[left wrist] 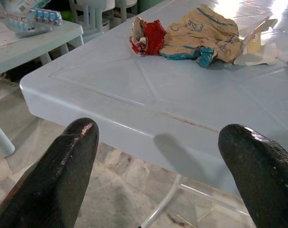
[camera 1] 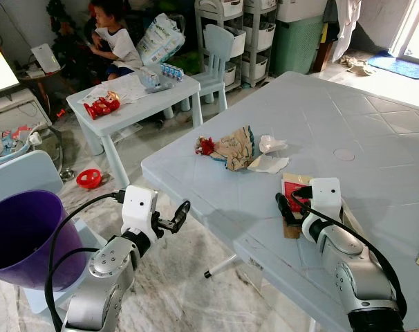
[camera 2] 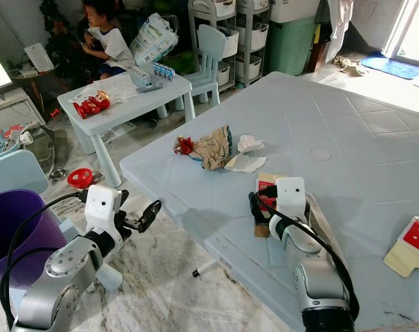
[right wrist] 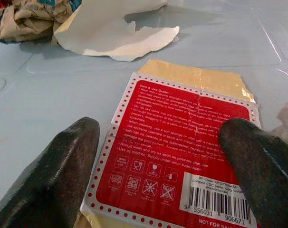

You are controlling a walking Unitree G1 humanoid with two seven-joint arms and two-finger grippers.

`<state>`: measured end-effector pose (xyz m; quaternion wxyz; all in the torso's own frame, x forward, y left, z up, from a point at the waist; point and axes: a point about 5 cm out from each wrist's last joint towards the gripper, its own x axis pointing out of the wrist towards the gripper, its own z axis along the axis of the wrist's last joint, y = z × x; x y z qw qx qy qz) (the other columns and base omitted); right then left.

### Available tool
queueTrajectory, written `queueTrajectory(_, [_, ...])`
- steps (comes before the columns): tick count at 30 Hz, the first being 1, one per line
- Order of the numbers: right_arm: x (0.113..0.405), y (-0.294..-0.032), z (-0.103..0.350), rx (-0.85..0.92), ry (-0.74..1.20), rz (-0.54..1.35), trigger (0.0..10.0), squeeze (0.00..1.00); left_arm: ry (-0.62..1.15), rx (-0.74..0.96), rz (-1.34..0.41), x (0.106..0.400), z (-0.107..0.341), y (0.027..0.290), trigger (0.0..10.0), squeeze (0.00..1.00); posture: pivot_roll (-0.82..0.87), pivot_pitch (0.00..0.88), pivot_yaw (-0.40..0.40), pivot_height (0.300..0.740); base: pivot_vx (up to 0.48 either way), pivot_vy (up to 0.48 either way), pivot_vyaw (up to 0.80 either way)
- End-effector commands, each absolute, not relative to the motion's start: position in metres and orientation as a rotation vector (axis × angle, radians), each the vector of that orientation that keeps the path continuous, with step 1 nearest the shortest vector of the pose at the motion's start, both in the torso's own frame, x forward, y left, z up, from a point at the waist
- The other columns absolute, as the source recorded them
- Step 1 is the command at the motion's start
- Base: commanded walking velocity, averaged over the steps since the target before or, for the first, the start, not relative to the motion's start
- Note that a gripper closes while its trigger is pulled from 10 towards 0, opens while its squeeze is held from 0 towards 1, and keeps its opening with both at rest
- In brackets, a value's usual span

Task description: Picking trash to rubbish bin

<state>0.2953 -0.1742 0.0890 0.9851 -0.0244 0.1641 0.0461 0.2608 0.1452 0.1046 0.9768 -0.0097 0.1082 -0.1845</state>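
A crumpled brown paper bag (camera 1: 235, 146) with a red scrap (left wrist: 146, 35) lies on the big pale blue table (camera 1: 375, 131). White torn paper (camera 1: 268, 163) sits beside it. A red printed card (right wrist: 182, 152) lies flat on the table below my right gripper (right wrist: 160, 135), which is open with one finger on either side of the card. My left gripper (camera 1: 177, 216) is open and empty, held in the air just off the table's near left corner. The purple rubbish bin (camera 1: 19, 238) stands on a pale blue chair at my far left.
Another red and cream card (camera 2: 411, 245) lies at the table's right edge. A small table (camera 1: 137, 90) with red toys, a seated child (camera 1: 113, 38), a small chair (camera 1: 216, 48) and storage drawers stand behind. A red bowl (camera 1: 88, 178) lies on the marble floor.
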Motion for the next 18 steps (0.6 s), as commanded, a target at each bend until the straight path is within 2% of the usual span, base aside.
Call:
queueTrajectory(1, [0.291, -0.171, 0.081, -0.092, 0.374, 0.118, 10.0, 0.0, 0.206, -0.009, -0.377, 0.26, 0.109, 0.145, 10.0, 0.0, 0.08, 0.0, 0.043, 0.74, 0.0, 0.0, 0.0])
queueTrajectory(18, [0.292, -0.164, 0.095, -0.224, 0.323, 0.173, 10.0, 0.0, 0.211, -0.007, -0.388, 0.262, 0.109, 0.14, 10.0, 0.0, 0.07, 0.0, 0.044, 0.74, 0.0, 0.0, 0.0])
